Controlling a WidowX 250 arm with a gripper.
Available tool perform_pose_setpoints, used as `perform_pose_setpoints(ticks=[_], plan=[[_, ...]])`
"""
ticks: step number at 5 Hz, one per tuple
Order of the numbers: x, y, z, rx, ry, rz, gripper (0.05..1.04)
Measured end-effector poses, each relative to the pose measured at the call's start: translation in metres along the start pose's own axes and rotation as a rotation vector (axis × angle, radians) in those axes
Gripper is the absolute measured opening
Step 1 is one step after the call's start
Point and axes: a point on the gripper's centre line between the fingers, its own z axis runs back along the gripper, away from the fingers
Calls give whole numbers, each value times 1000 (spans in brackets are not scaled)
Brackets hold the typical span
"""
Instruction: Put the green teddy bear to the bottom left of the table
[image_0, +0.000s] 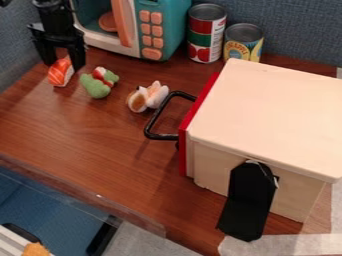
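My gripper (64, 65) is spread wide, holding nothing; I'd pinch the green teddy bear (96, 87) mid-body, likely soft and light.

Black from top to tip, a robot arm (53, 17) appears at 11 o'clock in the camera view. Its narrow upper section meets a blocky, angular body with a wider crosspiece, edges jutting toward 3 and 9 o'clock. The two-fingered hand (64, 65) matches in black, its fingers broad and plate-like. Any screws are too small to tell.
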Motion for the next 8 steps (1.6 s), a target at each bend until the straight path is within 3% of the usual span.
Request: perform_pose_setpoints(ticks=[1, 2, 3, 4, 5, 6, 7, 8], plan=[[1, -28, 19, -10, -50, -81, 999], [-4, -41, 19, 13, -48, -118, 999], [-2, -45, 14, 68, -36, -111, 999], [0, -47, -6, 93, 19, -98, 999], [-1, -45, -27, 104, 67, -35, 999], [0, -47, -28, 82, 50, 14, 950], [-4, -44, -30, 54, 28, 33, 672], [-11, -41, -5, 45, -38, 25, 490]])
